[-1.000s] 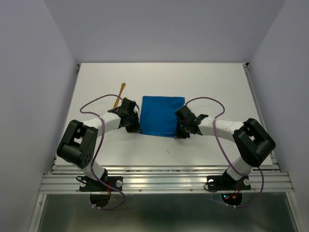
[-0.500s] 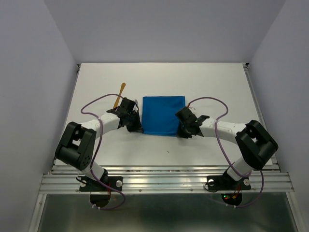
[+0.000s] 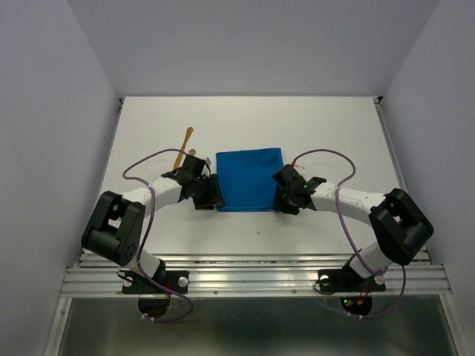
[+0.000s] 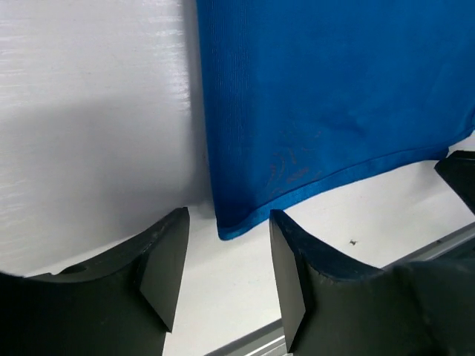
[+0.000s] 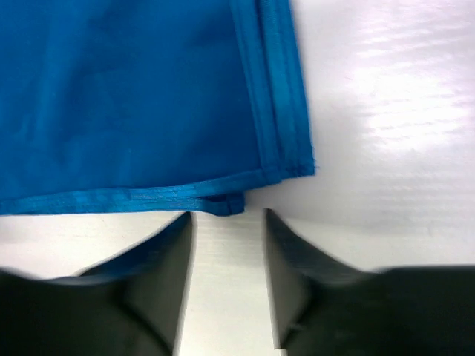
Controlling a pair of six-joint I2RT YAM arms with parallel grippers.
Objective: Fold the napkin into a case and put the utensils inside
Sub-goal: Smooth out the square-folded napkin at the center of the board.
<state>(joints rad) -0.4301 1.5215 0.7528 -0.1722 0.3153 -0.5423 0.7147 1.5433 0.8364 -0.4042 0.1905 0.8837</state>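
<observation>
The blue napkin (image 3: 249, 179) was found lying flat at the centre of the white table (image 3: 334, 126), folded into a rectangle with doubled hems along its right side. The left gripper (image 3: 210, 196) was positioned low at the napkin's near-left corner, jaws moderately wide apart; the corner was seen just ahead of the gap and was not gripped. The right gripper (image 3: 286, 199) was positioned at the near-right corner, jaws parted more narrowly, and nothing was held. One golden-orange utensil (image 3: 185, 141) was observed on the table left of the napkin, its near end hidden behind the left arm; its type could not be determined.
</observation>
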